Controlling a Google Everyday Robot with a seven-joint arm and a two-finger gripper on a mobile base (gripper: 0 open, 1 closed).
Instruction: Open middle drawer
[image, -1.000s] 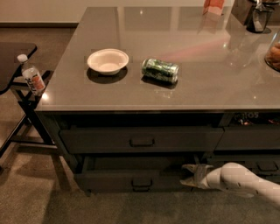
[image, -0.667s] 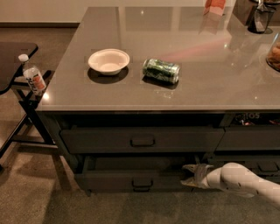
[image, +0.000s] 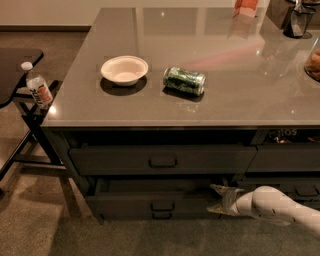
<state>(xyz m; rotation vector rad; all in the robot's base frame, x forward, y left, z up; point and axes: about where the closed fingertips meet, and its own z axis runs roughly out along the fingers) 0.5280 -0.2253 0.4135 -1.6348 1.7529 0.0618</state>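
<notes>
item: gripper (image: 219, 199), lower right of frame, fingers spread, just beside the right end of the middle drawer (image: 145, 202). i read open floor (image: 150, 239) below it and the middle drawer to its left.
item: middle drawer stands out from the cabinet. only a narrow slot opens between its front and the upper drawer front (image: 210, 160).
item: countertop (image: 240, 105), centre. bowl (image: 124, 70) and tipped can (image: 184, 81) lie apart with a bare lane between, and i see broad bare surface right of the can.
item: dark stand (image: 17, 62) with bottle (image: 37, 89), left edge, crowds the cabinet's left corner.
</notes>
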